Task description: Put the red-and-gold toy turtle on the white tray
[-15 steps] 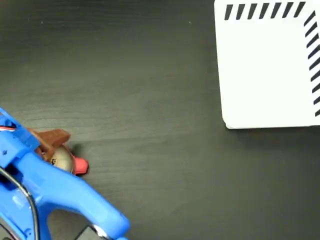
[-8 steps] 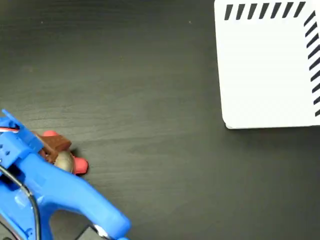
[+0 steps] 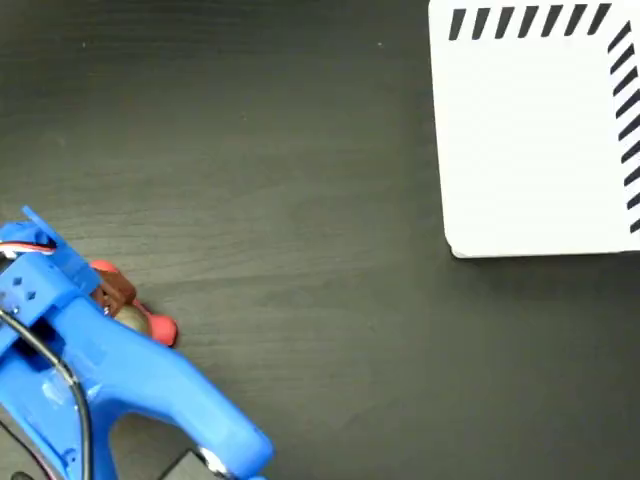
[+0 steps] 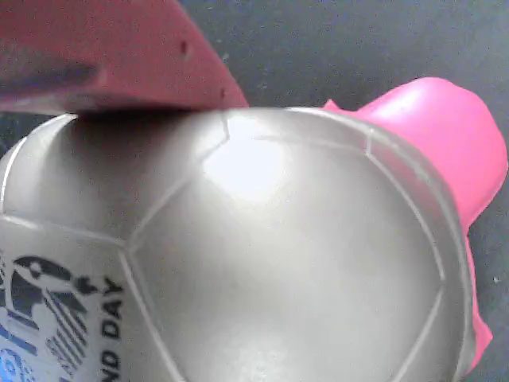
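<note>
We log the small squishy toy turtle with gold domed shell and coral-red limbs (image 3: 135, 320) on the dark wood-grain table (image 3: 300, 200) at the lower left of the fixed view, well apart from the large flat white tray with black diagonal edge stripes (image 3: 530, 140) at the upper right, so we judge the task at the grasp stage, with lift, carry and placing left. The blue arm's gripper (image 3: 112, 300) sits at the turtle, one brown finger (image 4: 103, 56) touching the shell in the wrist view. The arm hides most of the turtle and the second finger, so we cannot tell whether the gripper has closed on it.

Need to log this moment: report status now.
Gripper down on the turtle, closure unconfirmed. Turtle on the dark table, bottom left. White tray top right, path between clear.
</note>
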Tool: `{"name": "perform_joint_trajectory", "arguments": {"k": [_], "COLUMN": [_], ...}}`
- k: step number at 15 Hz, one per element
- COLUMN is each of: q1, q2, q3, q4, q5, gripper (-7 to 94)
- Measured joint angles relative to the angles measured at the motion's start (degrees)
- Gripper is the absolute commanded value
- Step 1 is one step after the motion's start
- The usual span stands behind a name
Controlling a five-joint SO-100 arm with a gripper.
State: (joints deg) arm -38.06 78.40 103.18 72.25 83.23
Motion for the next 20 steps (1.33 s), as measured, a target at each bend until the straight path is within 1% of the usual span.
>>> {"name": "perform_joint_trajectory", "arguments": {"k": [3,5,12,14,16,18,20], "q1": [0.2,1.3,6.6,8.8,12.2,19.2,27.2], "q2": [0.6,1.1,12.2,16.7,21.7,24.1,24.8], "q3": [0.1,0.1,-7.6,-10.4,-14.1,-19.6,-23.7], "q4": [0.2,1.9,14.9,17.1,18.7,20.4,20.6], "q5": [-5.2,-10.1,-31.3,-39.3,-48.0,-58.0,-67.1], "gripper": [0,0,0,0,0,0,0]}}
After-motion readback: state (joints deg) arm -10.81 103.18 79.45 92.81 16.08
